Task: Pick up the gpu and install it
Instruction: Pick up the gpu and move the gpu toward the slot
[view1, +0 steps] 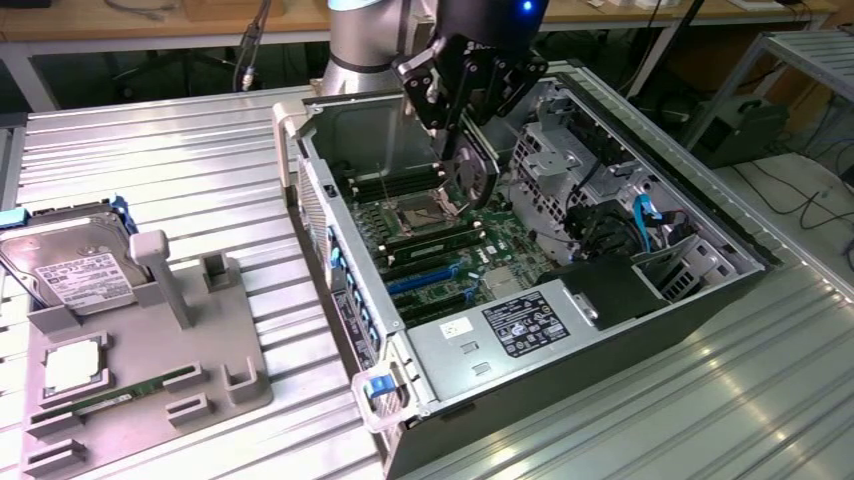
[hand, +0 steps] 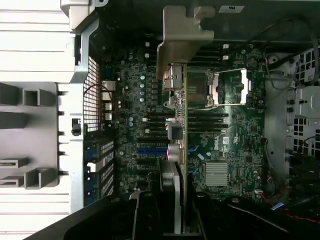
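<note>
The black jaws grip the gpu (view1: 470, 178) by its upper edge, closed on either side of it. The card hangs on edge inside the open case (view1: 601, 400), over the motherboard (view1: 441, 250) and near the square metal CPU socket (view1: 424, 212). It is thin and dark. In the wrist view it is seen almost edge-on, with a narrow green board edge and a bent silver bracket (hand: 182, 37) at its far end. Its lower edge seems to be clear of the board, but the pictures do not settle this.

The case is a black and bare-steel tower lying on its side on a ribbed metal worktop (view1: 174, 150). The board is dark green and thick with small parts. It carries a blue slot (hand: 152, 150) and a finned silver heatsink (hand: 218, 173). The jaws hide the near end of the card in the wrist view.

On the exterior view's left stands a grey moulded tray (view1: 200, 340). A silver hard drive (view1: 80, 270) with a white label leans in it, and a slim green memory stick (view1: 114, 393) lies in one of its grooves. The picture's edge cuts the tray off.
</note>
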